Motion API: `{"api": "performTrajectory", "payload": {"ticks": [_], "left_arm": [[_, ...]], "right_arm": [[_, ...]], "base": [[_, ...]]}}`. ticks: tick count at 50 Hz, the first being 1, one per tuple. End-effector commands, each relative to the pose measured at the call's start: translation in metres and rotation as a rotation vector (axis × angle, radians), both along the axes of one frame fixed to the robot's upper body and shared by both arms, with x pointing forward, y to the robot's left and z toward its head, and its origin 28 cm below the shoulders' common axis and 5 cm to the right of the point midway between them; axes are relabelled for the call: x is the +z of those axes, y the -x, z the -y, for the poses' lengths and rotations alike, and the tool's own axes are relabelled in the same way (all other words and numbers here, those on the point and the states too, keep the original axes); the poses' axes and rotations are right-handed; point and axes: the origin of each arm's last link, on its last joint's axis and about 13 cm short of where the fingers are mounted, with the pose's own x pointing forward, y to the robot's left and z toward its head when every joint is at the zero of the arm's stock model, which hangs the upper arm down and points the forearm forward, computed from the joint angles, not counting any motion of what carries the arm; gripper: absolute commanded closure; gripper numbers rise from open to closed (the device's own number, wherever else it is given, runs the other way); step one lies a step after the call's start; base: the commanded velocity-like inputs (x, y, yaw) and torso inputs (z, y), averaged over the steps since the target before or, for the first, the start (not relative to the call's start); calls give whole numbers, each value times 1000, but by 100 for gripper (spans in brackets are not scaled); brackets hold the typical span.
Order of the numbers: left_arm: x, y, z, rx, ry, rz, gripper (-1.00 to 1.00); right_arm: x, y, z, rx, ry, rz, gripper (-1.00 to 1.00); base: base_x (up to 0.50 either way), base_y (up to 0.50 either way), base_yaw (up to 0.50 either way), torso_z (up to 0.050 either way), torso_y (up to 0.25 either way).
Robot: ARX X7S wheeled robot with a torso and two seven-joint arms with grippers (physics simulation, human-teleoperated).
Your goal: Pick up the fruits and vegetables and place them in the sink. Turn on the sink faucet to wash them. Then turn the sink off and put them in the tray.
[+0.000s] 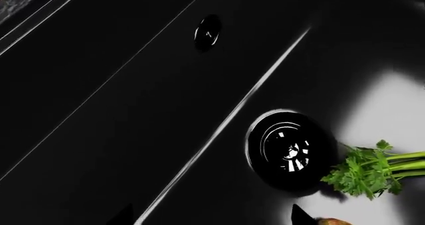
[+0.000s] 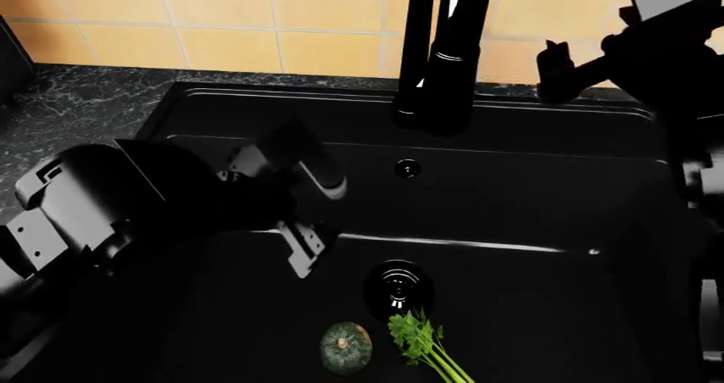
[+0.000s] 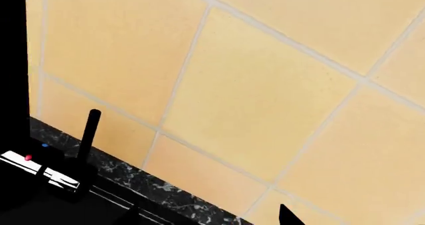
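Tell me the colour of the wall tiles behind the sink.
The wall tiles are warm yellow-orange with pale grout lines, clearest in the right wrist view.

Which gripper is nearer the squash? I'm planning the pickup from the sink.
Left. The left gripper hangs inside the sink, up and to the left of the squash. The right gripper is up by the faucet, behind the basin.

Left gripper (image 2: 303, 203) low at mid-view, fingers (image 2: 320, 173) apart, empty; right arm (image 2: 667, 52) raised high.
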Motion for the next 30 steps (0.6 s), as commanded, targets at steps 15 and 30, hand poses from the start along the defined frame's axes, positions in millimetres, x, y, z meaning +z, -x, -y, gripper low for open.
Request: {"api": "performTrajectory", "payload": {"ticks": [15, 30], "left_arm": [[4, 0, 4, 13, -77, -96, -100], [10, 2, 5, 11, -76, -79, -100]], "right_arm": [[23, 63, 0, 266, 172, -348, -100], [21, 59, -21, 397, 247, -505, -100]], "base": [[0, 0, 0, 0, 0], [0, 0, 0, 0, 0]]}}
